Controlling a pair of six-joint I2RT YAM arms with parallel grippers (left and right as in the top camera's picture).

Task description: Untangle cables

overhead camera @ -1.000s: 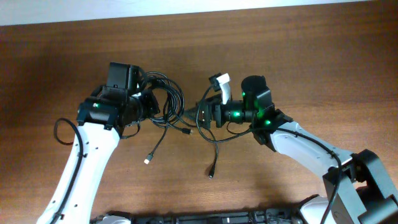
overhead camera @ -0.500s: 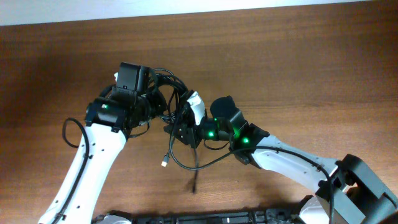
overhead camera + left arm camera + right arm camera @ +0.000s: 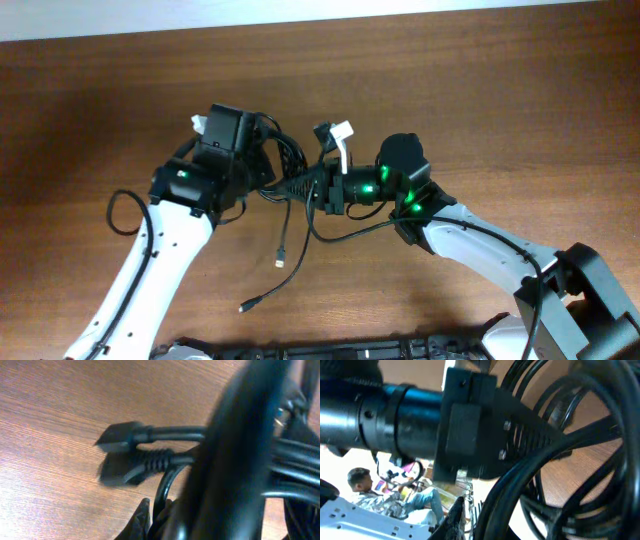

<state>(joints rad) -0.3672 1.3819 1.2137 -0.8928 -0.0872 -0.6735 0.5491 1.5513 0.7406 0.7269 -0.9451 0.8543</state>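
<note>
White-shelled left arm (image 3: 150, 265) and right arm (image 3: 480, 245), black joint housings, small green lights (image 3: 368, 187), black bracket (image 3: 465, 425) with screws.

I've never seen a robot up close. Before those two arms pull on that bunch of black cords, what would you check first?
1. Tangle: the cables are bunched in a knot between the two arms. Not ok.
2. Hold of the left gripper: its fingers are hidden by the bunch. Cannot tell.
3. Hold of the right gripper: it reaches into the bunch, and its fingers are closed on a cord. Ok.
4. Loose ends: a light-tipped plug and a dark plug trail free below the bunch, apart from both arms. Ok.
5. Wrist views: both are partly covered by blurred cords. Not ok.
</note>
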